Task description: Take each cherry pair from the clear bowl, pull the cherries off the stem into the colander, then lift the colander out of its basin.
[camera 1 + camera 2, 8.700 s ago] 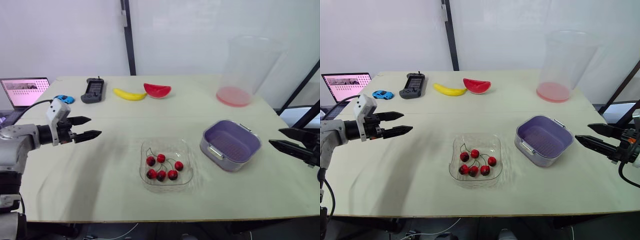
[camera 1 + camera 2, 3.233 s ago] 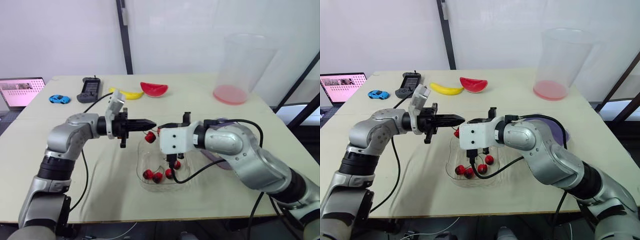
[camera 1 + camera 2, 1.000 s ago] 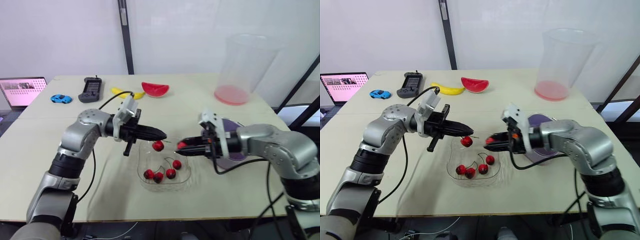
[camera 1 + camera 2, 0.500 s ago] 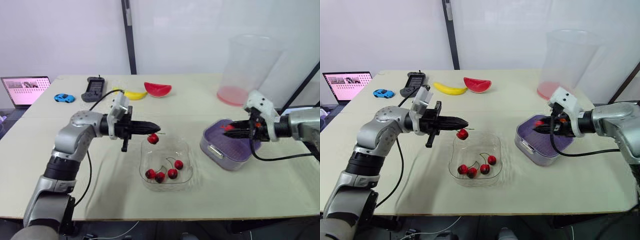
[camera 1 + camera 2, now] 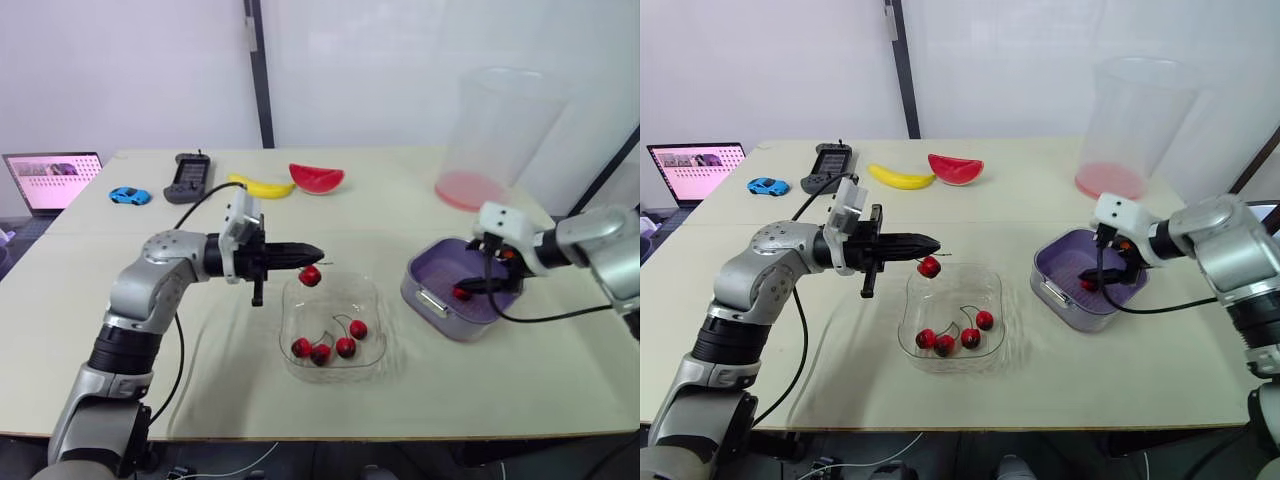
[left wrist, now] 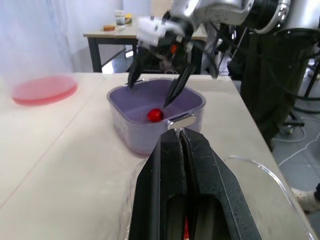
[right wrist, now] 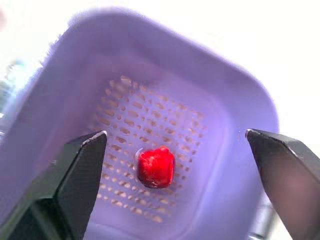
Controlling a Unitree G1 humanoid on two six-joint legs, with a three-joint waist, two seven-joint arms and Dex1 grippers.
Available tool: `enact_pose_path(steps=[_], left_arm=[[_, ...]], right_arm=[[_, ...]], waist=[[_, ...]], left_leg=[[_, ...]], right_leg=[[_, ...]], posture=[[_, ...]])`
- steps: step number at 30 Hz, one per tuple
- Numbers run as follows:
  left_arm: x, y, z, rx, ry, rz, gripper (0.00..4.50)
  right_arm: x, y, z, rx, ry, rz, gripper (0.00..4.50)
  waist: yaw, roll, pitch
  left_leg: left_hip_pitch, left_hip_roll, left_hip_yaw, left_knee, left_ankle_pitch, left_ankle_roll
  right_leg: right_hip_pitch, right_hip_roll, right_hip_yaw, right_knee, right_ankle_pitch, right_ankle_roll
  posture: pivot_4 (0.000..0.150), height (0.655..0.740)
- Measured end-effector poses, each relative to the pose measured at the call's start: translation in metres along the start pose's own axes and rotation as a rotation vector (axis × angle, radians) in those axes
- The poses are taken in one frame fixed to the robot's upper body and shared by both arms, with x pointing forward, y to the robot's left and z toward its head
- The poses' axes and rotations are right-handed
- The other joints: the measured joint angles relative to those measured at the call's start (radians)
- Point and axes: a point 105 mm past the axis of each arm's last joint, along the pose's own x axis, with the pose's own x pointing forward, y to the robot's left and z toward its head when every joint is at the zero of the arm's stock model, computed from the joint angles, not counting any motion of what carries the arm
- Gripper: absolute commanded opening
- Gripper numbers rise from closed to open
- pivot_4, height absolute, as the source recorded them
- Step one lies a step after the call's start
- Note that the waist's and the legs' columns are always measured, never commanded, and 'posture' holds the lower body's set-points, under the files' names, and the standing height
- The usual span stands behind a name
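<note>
My left gripper (image 5: 318, 254) is shut on a thin stem, and one red cherry (image 5: 311, 276) hangs from it over the far rim of the clear bowl (image 5: 290, 322). Several more cherries (image 5: 325, 350) lie in the bowl, joined by stems. To the right stands the purple colander (image 5: 436, 303) in its basin. A single loose cherry (image 7: 156, 166) rests on its perforated floor. My right gripper (image 7: 175, 134) hangs open just above that cherry, pointing down into the colander, fingers spread wide to either side. In the left wrist view, the shut left gripper (image 6: 178, 132) points towards the colander (image 6: 130, 131).
Along the far side of the table lie a banana (image 5: 258, 187), a watermelon slice (image 5: 316, 179), a black handheld device (image 5: 187, 178) and a blue toy car (image 5: 125, 195). A laptop (image 5: 50, 178) sits at the far left. A tall clear container (image 5: 495, 130) stands behind the colander.
My right gripper has opened wide over the colander, and the cherry it carried now lies on the colander floor. My left gripper still holds the stem with its hanging cherry.
</note>
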Motion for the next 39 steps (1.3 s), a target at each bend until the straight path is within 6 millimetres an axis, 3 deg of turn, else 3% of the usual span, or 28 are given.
enact_pose_path(steps=[4, 7, 12, 15, 25, 29, 36, 39], left_arm=[[0.004, 0.001, 0.004, -0.021, -0.032, -0.009, 0.0], [0.012, 0.004, 0.013, -0.032, -0.075, -0.028, 0.0], [0.014, 0.006, 0.016, -0.043, -0.094, -0.039, 0.0], [0.017, 0.004, 0.015, -0.057, -0.103, -0.05, 0.0], [0.019, 0.004, 0.014, -0.067, -0.105, -0.054, 0.0], [0.019, 0.004, 0.014, -0.066, -0.105, -0.054, 0.0], [0.019, 0.004, 0.013, -0.063, -0.097, -0.049, 0.0], [0.019, 0.004, 0.013, -0.062, -0.096, -0.05, 0.0]], right_arm=[[-0.019, 0.027, 0.065, -0.004, -0.234, 0.12, 4.45], [-0.013, 0.07, 0.11, 0.014, -0.465, 0.317, 4.45], [0.03, 0.117, 0.112, 0.108, -0.495, 0.431, 4.45], [0.05, 0.139, 0.124, 0.117, -0.525, 0.448, 4.45], [0.076, 0.129, 0.133, 0.181, -0.543, 0.301, 4.45], [0.078, 0.119, 0.129, 0.191, -0.533, 0.26, 4.45], [0.077, 0.123, 0.131, 0.198, -0.549, 0.292, 4.45], [0.076, 0.125, 0.132, 0.202, -0.558, 0.307, 3.11]], waist=[[-0.001, 0.0, 0.0], [0.0, -0.001, 0.0], [0.007, -0.001, -0.001], [-0.001, -0.001, -0.001], [-0.002, -0.001, -0.001], [-0.002, -0.001, -0.001], [-0.002, -0.001, -0.001], [-0.002, -0.001, -0.001]], left_leg=[[0.0, 0.0, -0.001, 0.0, 0.0, 0.0], [0.0, 0.0, -0.002, 0.001, 0.0, 0.0], [-0.001, -0.001, -0.002, 0.002, 0.0, 0.0], [-0.001, 0.0, -0.003, 0.001, 0.0, 0.0], [-0.001, 0.0, -0.003, 0.001, 0.0, 0.0], [-0.001, 0.0, -0.003, 0.001, 0.0, 0.0], [0.0, 0.0, -0.004, 0.001, 0.0, 0.0], [0.0, 0.0, -0.003, 0.001, 0.0, 0.0]], right_leg=[[0.0, 0.001, 0.0, 0.0, 0.0, 0.0], [0.001, 0.001, -0.001, 0.001, 0.0, 0.0], [0.002, -0.001, -0.002, 0.001, 0.0, 0.0], [0.001, 0.0, -0.002, 0.002, 0.0, 0.0], [0.001, 0.0, -0.003, 0.001, 0.0, 0.0], [0.001, 0.0, -0.003, 0.001, 0.0, 0.0], [0.001, 0.0, -0.003, 0.001, 0.0, 0.0], [0.001, 0.0, -0.003, 0.001, 0.0, 0.0]], posture=[[0.15, 0.738], [0.15, 0.738], [0.15, 0.738], [0.15, 0.738], [0.15, 0.738], [0.15, 0.738], [0.15, 0.738], [0.15, 0.738]])
